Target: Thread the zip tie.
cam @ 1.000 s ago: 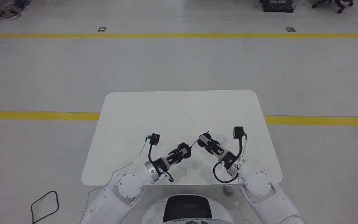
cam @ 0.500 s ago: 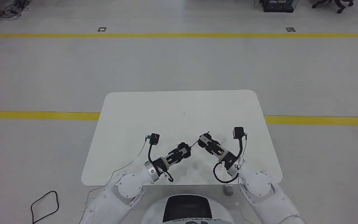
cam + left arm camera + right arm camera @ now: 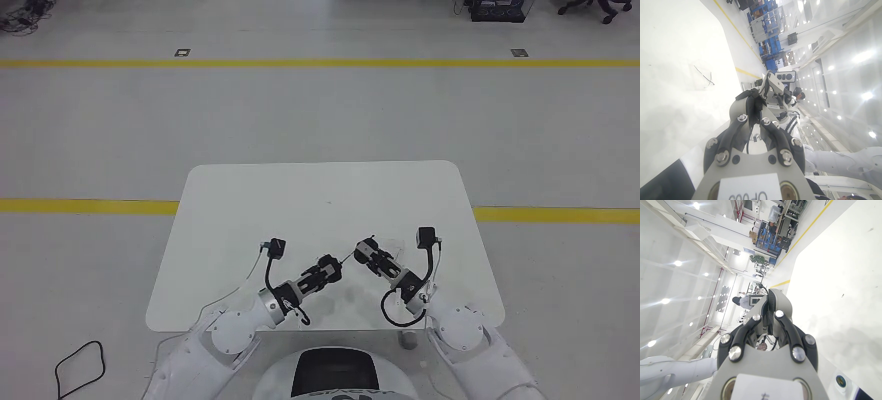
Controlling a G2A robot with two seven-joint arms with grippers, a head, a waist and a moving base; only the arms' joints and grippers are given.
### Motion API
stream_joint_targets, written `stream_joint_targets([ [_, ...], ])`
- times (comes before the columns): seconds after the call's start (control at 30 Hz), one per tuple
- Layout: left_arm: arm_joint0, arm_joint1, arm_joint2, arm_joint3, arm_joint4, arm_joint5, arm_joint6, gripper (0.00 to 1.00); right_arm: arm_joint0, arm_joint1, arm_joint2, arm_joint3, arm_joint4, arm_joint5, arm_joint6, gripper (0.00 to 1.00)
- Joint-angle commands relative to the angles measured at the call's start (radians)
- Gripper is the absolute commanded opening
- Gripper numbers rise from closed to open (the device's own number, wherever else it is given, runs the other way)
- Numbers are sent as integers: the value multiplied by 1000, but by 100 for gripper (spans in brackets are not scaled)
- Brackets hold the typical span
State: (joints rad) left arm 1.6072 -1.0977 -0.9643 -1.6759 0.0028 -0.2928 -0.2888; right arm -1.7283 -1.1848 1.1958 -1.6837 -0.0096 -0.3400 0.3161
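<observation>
The white tabletop (image 3: 320, 200) is standing on a pale floor, and both arms are reaching over its 6 o'clock part, close to the near edge. The left gripper (image 3: 328, 266) is hanging slightly toward 7 o'clock there and pointing toward 2 o'clock. The right gripper (image 3: 362, 248) is hanging slightly toward 5 o'clock and pointing toward 10 o'clock, so the two tips are facing each other, near but not touching. The left jaws are pressing together, their dark tips meeting in the left wrist view. The right jaws are also lying together, with ribbed black padding filling the line between them in the right wrist view. Whether either pair is pinching anything I cannot tell. The zip tie (image 3: 703, 75), a thin dark strand, is showing against the tabletop in the left wrist view. It is crossing over itself in a small X, with a tiny knob at one end, and is sitting apart from the left jaws' tips, seemingly flat on the surface. In the top view a fine dark line is showing between the two tips, too thin to identify. One yellow floor line (image 3: 320, 63) is running across at 12 o'clock beyond the tabletop. A second yellow line (image 3: 90, 206) is emerging from behind it at 9 and 3 o'clock. A black cable loop (image 3: 80, 368) is lying on the floor at 8 o'clock.
</observation>
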Motion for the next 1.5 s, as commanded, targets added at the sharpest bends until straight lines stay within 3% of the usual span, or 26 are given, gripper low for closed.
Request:
stream_joint_targets([
  [0.0,1,1,-1,-1,0,0,1,0,0,0,0,2,-4,0,0,0],
  [1.47,-1,9,13,-16,16,30,12,0,-15,19,-4,-8,-146,0,-45,0],
])
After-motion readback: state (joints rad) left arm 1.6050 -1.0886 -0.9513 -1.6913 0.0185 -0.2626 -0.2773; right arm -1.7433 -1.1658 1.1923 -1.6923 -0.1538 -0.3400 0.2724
